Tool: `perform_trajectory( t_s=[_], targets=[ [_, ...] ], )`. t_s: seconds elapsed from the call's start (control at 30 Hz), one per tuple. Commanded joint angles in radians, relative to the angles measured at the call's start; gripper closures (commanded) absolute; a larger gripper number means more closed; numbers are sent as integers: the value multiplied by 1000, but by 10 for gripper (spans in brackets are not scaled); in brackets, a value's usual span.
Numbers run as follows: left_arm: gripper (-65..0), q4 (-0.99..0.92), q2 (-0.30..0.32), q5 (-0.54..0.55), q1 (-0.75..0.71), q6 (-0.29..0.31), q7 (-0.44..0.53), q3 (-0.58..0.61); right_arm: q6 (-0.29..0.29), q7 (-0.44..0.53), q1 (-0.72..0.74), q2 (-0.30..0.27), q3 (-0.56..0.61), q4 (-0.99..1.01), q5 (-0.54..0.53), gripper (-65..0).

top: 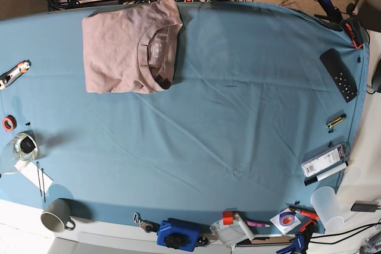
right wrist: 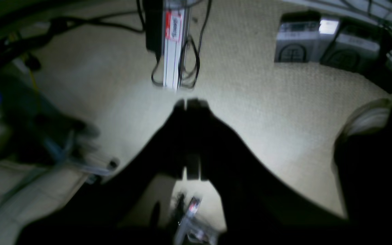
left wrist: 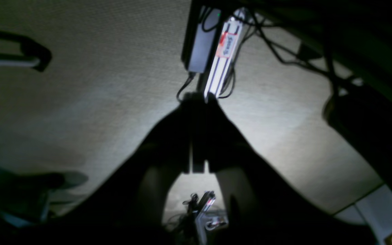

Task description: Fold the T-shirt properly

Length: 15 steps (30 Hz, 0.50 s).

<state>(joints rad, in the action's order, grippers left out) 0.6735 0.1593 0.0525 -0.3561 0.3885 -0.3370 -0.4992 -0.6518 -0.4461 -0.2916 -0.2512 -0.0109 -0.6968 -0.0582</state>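
The T-shirt (top: 113, 52) lies folded into a compact, roughly rectangular bundle on the blue-covered desk (top: 238, 147), near the top edge in the base view and toward the top-left corner. Its neckline faces the right, with the label showing inside the collar, and the fabric is slightly wrinkled.

Both arms are away from the shirt. The left gripper (left wrist: 197, 98) is closed and holds nothing; in its wrist view, it points toward the grey floor (left wrist: 121, 102), where a power strip (left wrist: 225, 58) lies with cables around it. The right gripper (right wrist: 192, 103) is likewise closed and empty, with another power strip (right wrist: 174, 44) in its view.

Along the right edge of the desk lie a black remote (top: 339, 75) and, lower down, a marker (top: 326, 173). A mug (top: 58, 215) is near the bottom-left corner, and a blue tape measure (top: 178, 234) is by the bottom edge.
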Motion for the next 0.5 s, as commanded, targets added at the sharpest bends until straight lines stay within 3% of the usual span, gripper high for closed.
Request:
perform_trajectory(
  t_s=[0.0, 0.07, 0.2, 0.47],
  targets=[
    [0, -42, 10, -29, 13, -14, 32, -1, 34, 50, 18, -11, 21, 30, 29, 0],
    [0, -120, 10, -76, 52, -53, 87, -1, 101, 132, 60, -10, 68, 97, 64, 0],
    [0, -158, 10, -97, 77, -61, 102, -1, 165, 170, 110, -10, 125, 161, 79, 0],
    [0, -119, 10, -93, 71, 50, 102, -1, 174, 165, 131, -12, 128, 161, 77, 0]
  ],
)
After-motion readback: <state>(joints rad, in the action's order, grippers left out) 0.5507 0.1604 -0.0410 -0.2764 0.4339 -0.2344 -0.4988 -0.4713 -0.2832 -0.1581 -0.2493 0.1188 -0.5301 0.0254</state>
